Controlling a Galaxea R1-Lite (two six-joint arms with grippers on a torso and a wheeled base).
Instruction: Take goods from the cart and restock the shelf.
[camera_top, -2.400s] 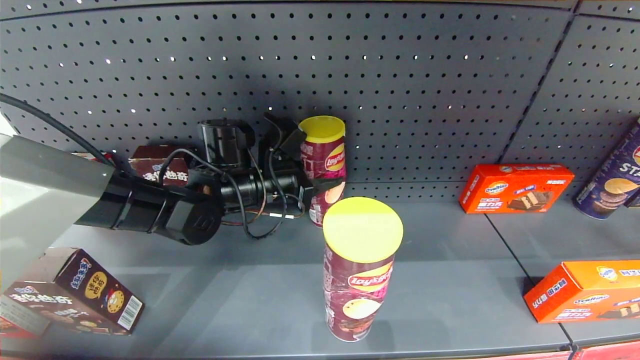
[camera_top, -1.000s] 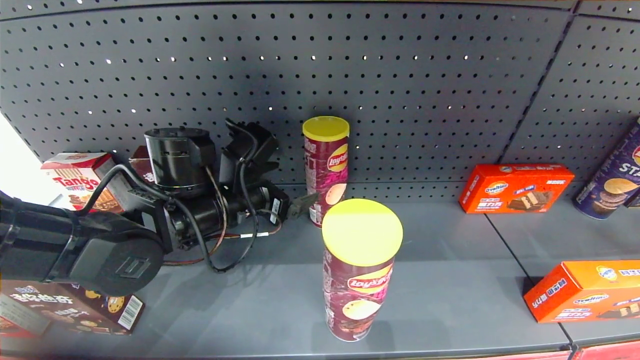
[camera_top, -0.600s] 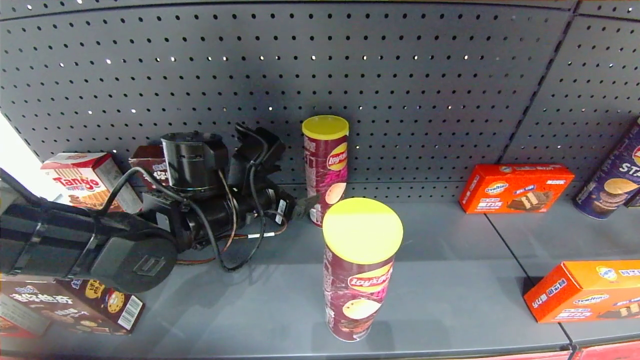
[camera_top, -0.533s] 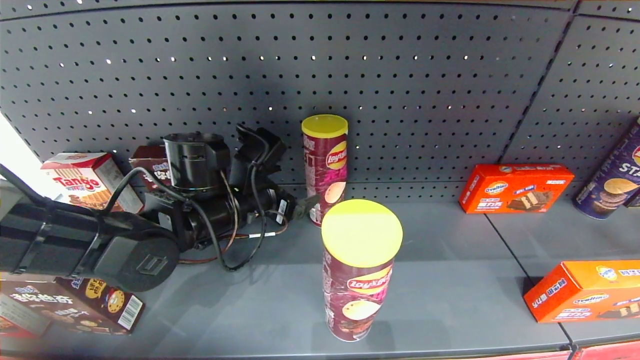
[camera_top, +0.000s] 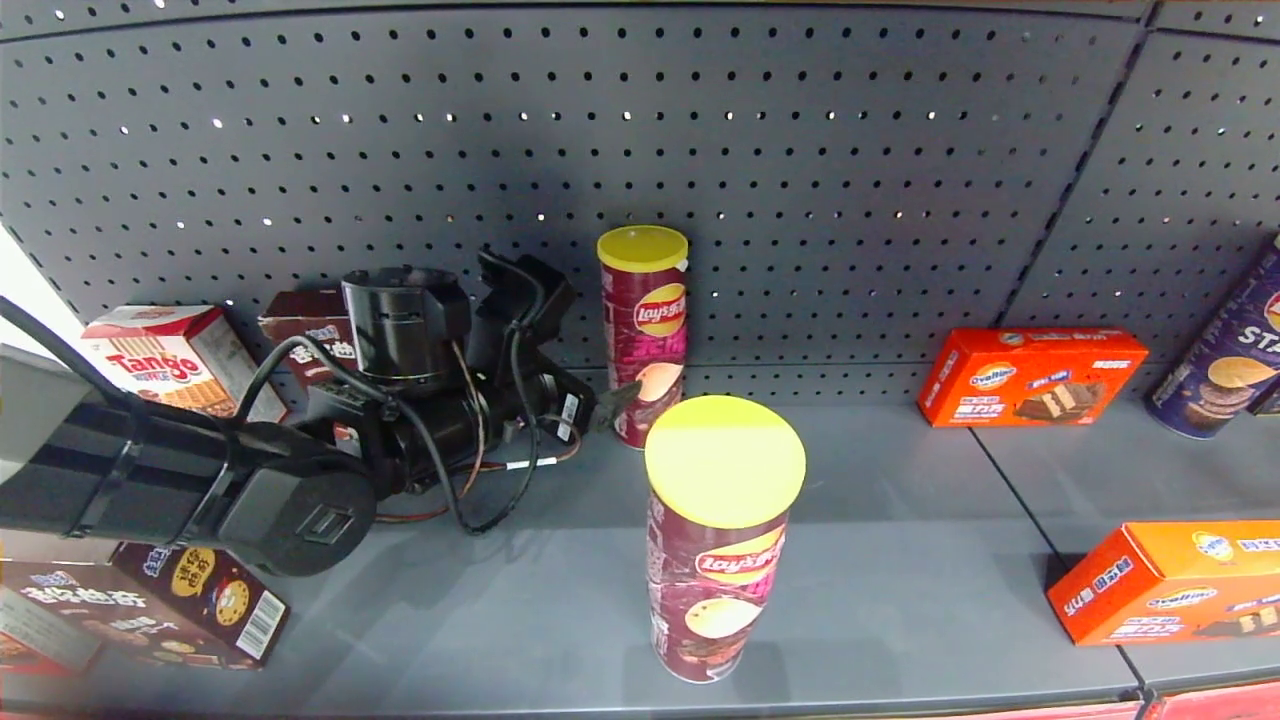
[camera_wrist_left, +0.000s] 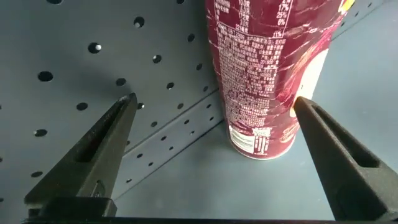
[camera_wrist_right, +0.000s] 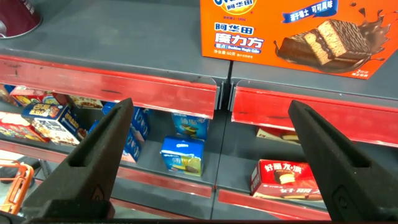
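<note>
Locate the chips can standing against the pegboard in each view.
Head view: rear chips can at centre, upright, by the left hand.
Left wrist view: the can stands just ahead of the open hand.
Right wrist view: not in it.
Shared landmark: pegboard behind it.

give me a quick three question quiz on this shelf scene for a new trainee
1. True or false: the left pincer is shut on the rear chip can.
2. Which colour is the lid of the front chip can? A red, B yellow, C blue.
3. Count the orange boxes lying on the shelf in the head view.

Key: 1 false, it is open and the can stands ungripped; 2 B; 3 two.
</note>
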